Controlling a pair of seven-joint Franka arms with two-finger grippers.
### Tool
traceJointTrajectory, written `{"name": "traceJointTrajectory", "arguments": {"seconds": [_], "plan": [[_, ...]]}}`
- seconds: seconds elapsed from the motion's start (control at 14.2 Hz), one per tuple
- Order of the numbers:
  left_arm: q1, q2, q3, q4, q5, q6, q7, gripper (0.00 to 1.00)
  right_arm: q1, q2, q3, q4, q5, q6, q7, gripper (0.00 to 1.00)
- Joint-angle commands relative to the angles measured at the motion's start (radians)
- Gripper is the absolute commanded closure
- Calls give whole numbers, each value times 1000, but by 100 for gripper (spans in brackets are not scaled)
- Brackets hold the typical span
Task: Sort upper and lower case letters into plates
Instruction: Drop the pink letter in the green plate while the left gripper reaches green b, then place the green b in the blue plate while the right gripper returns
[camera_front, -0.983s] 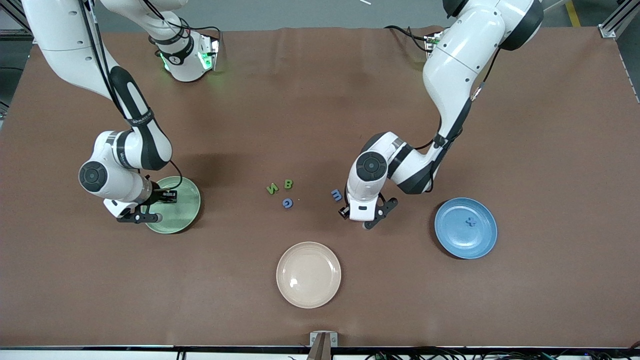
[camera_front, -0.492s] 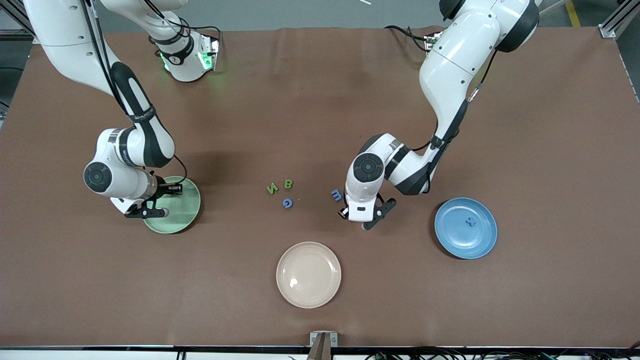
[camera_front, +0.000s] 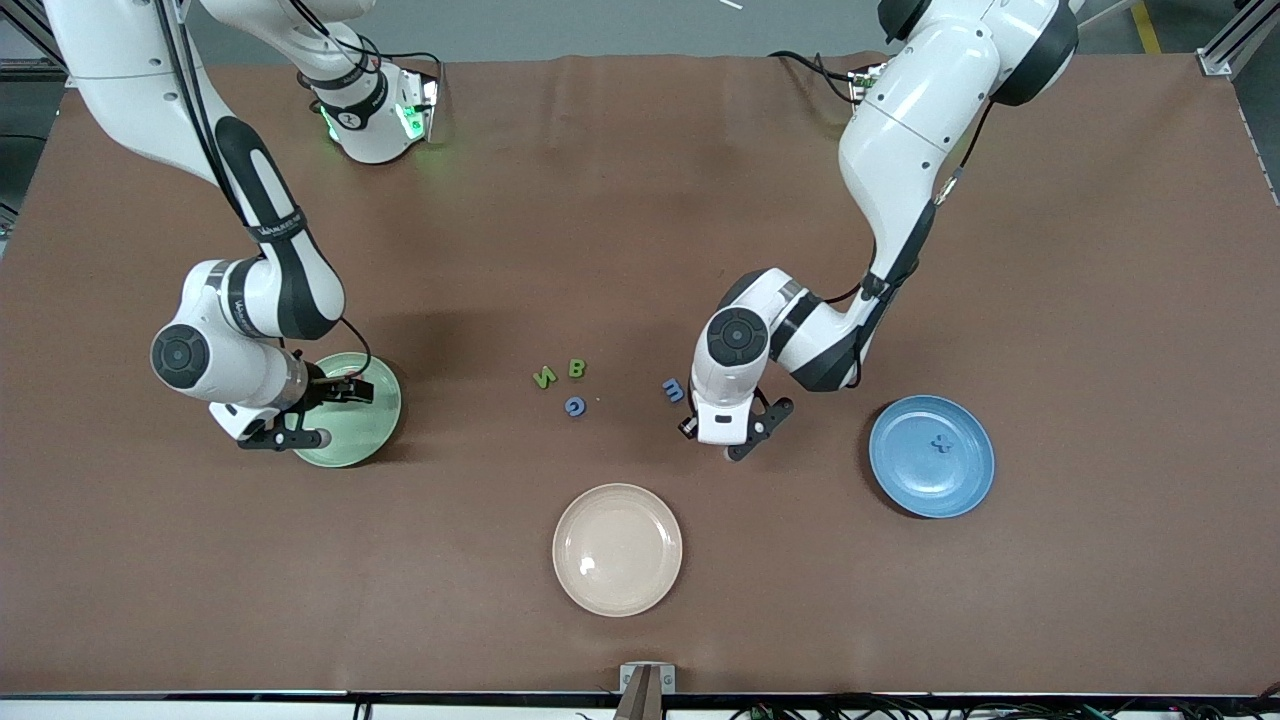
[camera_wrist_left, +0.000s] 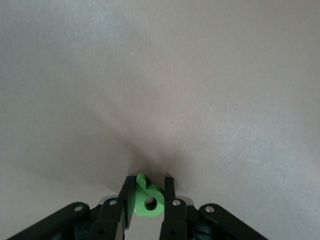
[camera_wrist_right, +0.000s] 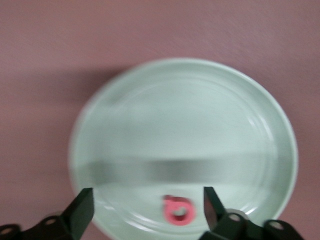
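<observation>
- Plates first, going across the front view from the right arm's end: mint green plate (camera_front: 350, 410), cream plate (camera_front: 617, 549) nearest the camera in the middle, blue plate (camera_front: 931, 456) toward the left arm's end. That's three plates, but only the green and blue look like sorting targets.
- Right gripper (camera_front: 325, 412) hangs over the green plate with its fingers spread wide and nothing between them. The right wrist view shows a small pink letter (camera_wrist_right: 178, 211) lying on that plate.
- Loose letters in the middle, four by my count: green N (camera_front: 544, 377), green B (camera_front: 577, 368), a blue round one (camera_front: 575, 406), blue m (camera_front: 674, 389). One more small blue letter (camera_front: 941, 443) already sits in the blue plate.
- Left gripper (camera_wrist_left: 149, 205) is low over bare table just beside the m, pinched narrow on a green letter (camera_wrist_left: 148, 198) that looks like a lowercase b or a 6.
- My take on the step: carry that one over to the blue plate, get right above the middle and go low before letting go, so it doesn't bounce off the rim.
</observation>
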Motion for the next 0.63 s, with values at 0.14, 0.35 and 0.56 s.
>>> {"name": "traceJointTrajectory", "arguments": {"seconds": [0.14, 0.35, 0.56], "plan": [[50, -30, 8, 19, 72, -86, 60, 99, 181, -5, 1, 125, 18, -77, 377, 0], [84, -59, 8, 15, 72, -142, 137, 99, 263, 63, 0, 203, 47, -68, 493, 0], [131, -95, 1, 9, 72, -199, 224, 100, 339, 118, 0, 217, 52, 24, 615, 0]]}}
